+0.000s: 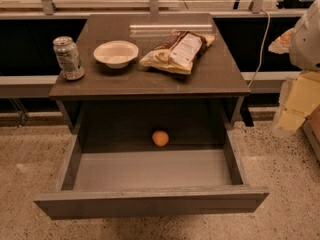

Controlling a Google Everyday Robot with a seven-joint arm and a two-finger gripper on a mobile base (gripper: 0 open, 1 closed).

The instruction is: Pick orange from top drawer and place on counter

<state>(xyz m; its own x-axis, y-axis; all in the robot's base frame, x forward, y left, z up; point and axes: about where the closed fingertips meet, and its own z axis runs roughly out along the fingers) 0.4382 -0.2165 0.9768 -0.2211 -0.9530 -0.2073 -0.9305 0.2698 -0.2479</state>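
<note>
Orange [160, 138]: small, smooth, round, single piece. It rests on the floor of the top drawer [150, 170], at the back, roughly mid-width, close to the dark rear opening.

Top drawer: pulled well out, level, with its plain front panel nearest the camera. The sides are dark and the bottom is lighter grey.

Desk [215, 69]: dark brown-grey slab, matte and flat, slightly overhanging the cabinet directly above the drawer opening.

Claw [295, 101]: at the right frame edge, beside the desk and well apart from the orange.

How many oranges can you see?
1. The orange sits at the back of the open top drawer; none seems hidden. The gripper is off to the right.
</note>
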